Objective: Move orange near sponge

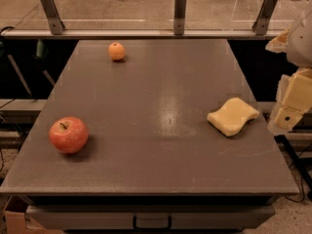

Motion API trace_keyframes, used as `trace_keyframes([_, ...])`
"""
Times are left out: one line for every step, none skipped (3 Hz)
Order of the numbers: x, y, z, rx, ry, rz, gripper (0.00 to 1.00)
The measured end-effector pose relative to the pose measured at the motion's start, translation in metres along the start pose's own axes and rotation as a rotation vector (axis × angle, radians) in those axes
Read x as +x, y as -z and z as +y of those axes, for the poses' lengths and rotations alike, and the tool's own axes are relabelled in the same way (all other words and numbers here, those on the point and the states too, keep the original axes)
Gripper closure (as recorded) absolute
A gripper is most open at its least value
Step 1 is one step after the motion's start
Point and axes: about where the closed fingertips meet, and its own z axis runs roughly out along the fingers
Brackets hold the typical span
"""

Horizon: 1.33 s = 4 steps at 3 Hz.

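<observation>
The orange (116,51) is a small round fruit at the far left of the grey table (161,165). The sponge (233,116) is a pale yellow wavy foam block lying flat at the right side of the table. My gripper (290,106) hangs at the right edge of the view, just right of the sponge and past the table's side edge, far from the orange. It holds nothing that I can see.
A larger red-pink apple (68,135) with a stem sits at the near left of the table. A rail with metal brackets (180,11) runs behind the far edge. A drawer handle (152,223) shows below the front edge.
</observation>
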Motion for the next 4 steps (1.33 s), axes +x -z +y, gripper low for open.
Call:
trace_keyframes([0.0, 0.0, 0.0, 0.0, 0.0, 0.0, 0.0])
trace_keyframes([-0.006, -0.013, -0.008, -0.004, -0.007, -0.062, 0.0])
trace_keyframes([-0.04, -0.05, -0.03, -0.018, 0.023, -0.186, 0.0])
trace_keyframes([-0.098, -0.089, -0.062, -0.005, 0.078, -0.34, 0.0])
